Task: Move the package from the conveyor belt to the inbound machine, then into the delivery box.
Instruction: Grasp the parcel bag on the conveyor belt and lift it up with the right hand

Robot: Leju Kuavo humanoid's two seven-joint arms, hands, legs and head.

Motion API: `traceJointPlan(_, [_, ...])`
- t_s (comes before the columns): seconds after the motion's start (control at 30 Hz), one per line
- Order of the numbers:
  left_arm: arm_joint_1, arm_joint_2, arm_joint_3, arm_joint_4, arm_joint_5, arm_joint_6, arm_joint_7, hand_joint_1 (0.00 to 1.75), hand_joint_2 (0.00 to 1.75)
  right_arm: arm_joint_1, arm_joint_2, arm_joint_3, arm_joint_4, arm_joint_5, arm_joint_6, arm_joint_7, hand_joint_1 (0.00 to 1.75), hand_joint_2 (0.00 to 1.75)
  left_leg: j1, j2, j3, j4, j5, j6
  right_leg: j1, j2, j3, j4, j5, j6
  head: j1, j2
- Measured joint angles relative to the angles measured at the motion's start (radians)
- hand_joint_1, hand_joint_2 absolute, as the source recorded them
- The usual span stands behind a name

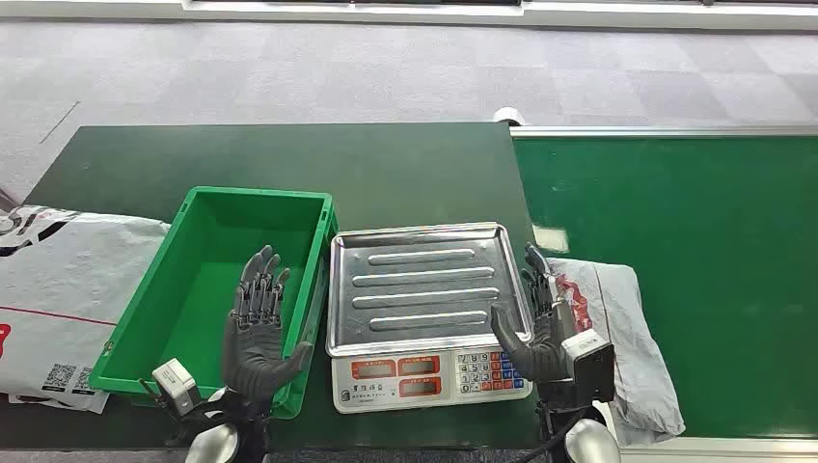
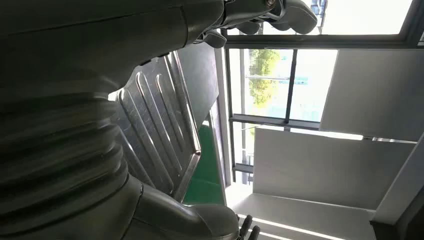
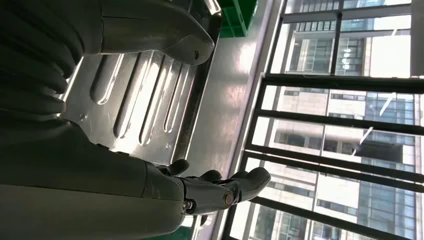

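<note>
both robot hands are raised with fingers spread wide and hold nothing: the left robot hand (image 1: 259,328) hovers over the green delivery box (image 1: 309,207) at lower left of the frame, the right robot hand (image 1: 536,323) stands at lower right, between the scale (image 1: 424,289) and the package (image 1: 627,338). this grey package lies on the conveyor belt (image 1: 695,222), just beside the right hand, probably so it can be reached easily. the steel tray of the scale is bare, ready to receive it, i think.
</note>
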Motion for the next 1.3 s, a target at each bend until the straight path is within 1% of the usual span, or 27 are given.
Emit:
traceJointPlan(0.07, [0.0,0.0,0.0,0.0,0.0,0.0,0.0,0.0,1.75,-0.001,0.0,0.0,0.0,0.012,-0.012,0.001,0.0,1.75,0.0,0.0,0.0,0.0,0.0,0.0,0.0,0.0,0.0,0.0,0.0,0.0,0.0,0.0])
traceJointPlan(0.1, [0.0,0.0,0.0,0.0,0.0,0.001,0.0,0.0,1.75,-0.003,0.0,-0.001,0.002,0.034,-0.032,0.003,0.0,1.75,0.0,0.0,0.0,0.0,0.0,0.0,0.0,0.0,0.0,0.0,0.0,0.0,0.0,0.0])
traceJointPlan(0.13, [0.001,0.0,0.0,0.0,0.0,0.002,0.0,0.0,1.75,-0.006,-0.001,-0.004,0.004,0.074,-0.072,0.009,0.0,1.75,0.0,0.0,0.0,0.0,0.0,0.0,0.0,0.0,0.0,0.0,0.0,0.0,0.0,0.0])
traceJointPlan(0.2, [0.007,0.0,0.0,-0.004,0.0,0.003,0.0,0.0,1.75,-0.023,-0.005,-0.018,0.012,0.224,-0.209,0.053,0.0,1.75,0.0,0.0,0.0,0.0,0.0,0.0,0.0,0.0,0.0,0.0,0.0,0.0,0.0,0.0])
traceJointPlan(0.27, [0.014,-0.002,0.0,-0.012,-0.001,0.002,-0.001,0.0,1.75,-0.061,-0.019,-0.051,0.03,0.426,-0.366,0.149,0.0,1.75,0.0,0.0,0.0,0.0,0.0,0.0,-0.001,0.0,0.0,0.0,0.0,0.001,0.0,0.0])
traceJointPlan(0.3, [0.016,-0.003,0.0,-0.015,-0.001,0.0,-0.001,0.0,1.75,-0.087,-0.03,-0.074,0.043,0.511,-0.423,0.205,0.0,1.75,-0.001,0.0,0.0,0.0,0.0,0.001,-0.001,0.0,0.0,0.0,0.001,0.001,0.0,0.0])
traceJointPlan(0.33, [0.017,-0.004,0.0,-0.018,0.0,-0.002,-0.001,0.0,1.75,-0.115,-0.043,-0.1,0.058,0.577,-0.46,0.257,0.0,1.75,-0.001,0.0,0.0,0.0,0.001,0.001,-0.001,0.0,0.0,0.0,0.001,0.002,0.0,0.0])
traceJointPlan(0.4, [0.016,-0.005,0.0,-0.02,0.003,-0.005,-0.001,0.0,1.75,-0.169,-0.074,-0.158,0.093,0.666,-0.498,0.338,0.0,1.75,-0.002,0.0,0.0,0.001,0.001,0.002,-0.002,0.0,0.001,0.0,0.002,0.002,0.0,0.0])
traceJointPlan(0.47, [0.015,-0.005,0.0,-0.02,0.008,-0.006,-0.001,0.0,1.75,-0.208,-0.104,-0.21,0.124,0.725,-0.519,0.39,0.0,1.75,-0.003,0.0,0.0,0.001,0.001,0.002,-0.003,0.0,0.001,0.0,0.002,0.003,0.0,0.0])
traceJointPlan(0.53, [0.014,-0.005,0.0,-0.019,0.01,-0.006,-0.001,0.0,1.75,-0.223,-0.118,-0.233,0.138,0.745,-0.527,0.409,0.0,1.75,-0.003,0.0,0.0,0.001,0.002,0.002,-0.003,0.0,0.001,0.0,0.002,0.003,0.0,0.0])
traceJointPlan(0.6, [0.013,-0.005,0.0,-0.019,0.011,-0.006,-0.001,0.0,1.75,-0.224,-0.12,-0.236,0.14,0.746,-0.528,0.412,0.0,1.75,-0.003,0.0,0.0,0.001,0.002,0.002,-0.003,0.0,0.001,0.0,0.002,0.003,0.0,0.0])
traceJointPlan(0.67, [0.011,-0.003,0.0,-0.018,0.02,-0.006,-0.001,0.0,1.75,-0.231,-0.16,-0.3,0.167,0.725,-0.569,0.408,0.0,1.75,-0.003,-0.001,0.0,0.001,0.001,0.003,-0.003,-0.001,0.001,0.0,0.002,0.003,0.0,0.0])
traceJointPlan(0.73, [0.006,-0.001,-0.003,-0.016,0.03,-0.005,-0.001,0.0,1.75,-0.232,-0.205,-0.379,0.196,0.693,-0.63,0.392,0.0,1.75,-0.003,-0.002,0.0,0.001,0.0,0.003,-0.003,-0.001,0.0,0.0,0.002,0.003,0.0,0.0])
traceJointPlan(0.8, [-0.001,0.0,-0.008,-0.013,0.03,-0.005,-0.001,0.0,1.75,-0.223,-0.211,-0.405,0.199,0.674,-0.666,0.371,0.0,1.75,-0.003,-0.001,0.0,0.001,0.0,0.003,-0.003,-0.001,0.0,0.0,0.002,0.003,0.0,0.0])
traceJointPlan(0.87, [-0.007,0.0,-0.011,-0.009,0.031,-0.003,-0.001,0.0,1.75,-0.214,-0.213,-0.421,0.195,0.652,-0.682,0.355,0.0,1.75,-0.003,-0.001,0.0,0.001,0.0,0.003,-0.002,-0.001,0.0,0.0,0.001,0.004,0.0,0.0])
traceJointPlan(0.93, [-0.011,0.0,-0.013,-0.007,0.033,0.003,-0.001,0.0,1.75,-0.208,-0.214,-0.433,0.191,0.614,-0.666,0.346,0.0,1.75,-0.003,-0.001,0.0,0.001,0.0,0.003,-0.002,-0.001,0.0,0.0,0.001,0.004,0.0,0.0])
traceJointPlan(1.0, [-0.013,0.0,-0.015,-0.006,0.035,0.008,-0.001,0.0,1.75,-0.207,-0.219,-0.438,0.192,0.563,-0.593,0.364,0.0,1.75,-0.003,0.0,0.0,0.001,0.0,0.003,-0.003,0.0,0.0,0.0,0.001,0.004,0.0,0.0])
traceJointPlan(1.03, [-0.013,0.0,-0.015,-0.005,0.034,0.009,-0.001,0.0,1.75,-0.211,-0.223,-0.439,0.198,0.544,-0.532,0.386,0.0,1.75,-0.003,0.0,0.0,0.001,0.0,0.003,-0.003,0.0,0.0,0.0,0.001,0.004,0.0,0.0])
traceJointPlan(1.1, [-0.014,0.0,-0.015,-0.005,0.031,0.009,-0.001,0.0,1.75,-0.227,-0.234,-0.439,0.229,0.522,-0.38,0.432,0.0,1.75,-0.003,0.0,0.0,0.001,0.0,0.003,-0.003,0.0,0.001,0.0,0.002,0.004,0.0,0.0])
traceJointPlan(1.17, [-0.016,0.0,-0.015,-0.005,0.029,0.008,-0.001,0.0,1.75,-0.253,-0.242,-0.436,0.285,0.502,-0.243,0.453,0.0,1.75,-0.003,0.0,0.0,0.001,0.001,0.004,-0.003,-0.001,0.001,0.0,0.002,0.004,0.0,0.0])
traceJointPlan(1.23, [-0.021,0.0,-0.015,-0.002,0.028,0.005,-0.001,0.0,1.75,-0.287,-0.246,-0.425,0.359,0.482,-0.137,0.468,0.0,1.75,-0.003,0.0,0.0,0.001,0.001,0.004,-0.003,-0.001,0.002,0.0,0.002,0.004,0.0,0.0])
traceJointPlan(1.3, [-0.028,0.0,-0.015,0.002,0.028,0.002,-0.001,0.0,1.75,-0.32,-0.248,-0.409,0.447,0.468,-0.059,0.485,0.0,1.75,-0.003,-0.001,0.0,0.001,0.001,0.004,-0.003,-0.001,0.002,0.0,0.002,0.004,0.0,0.0])
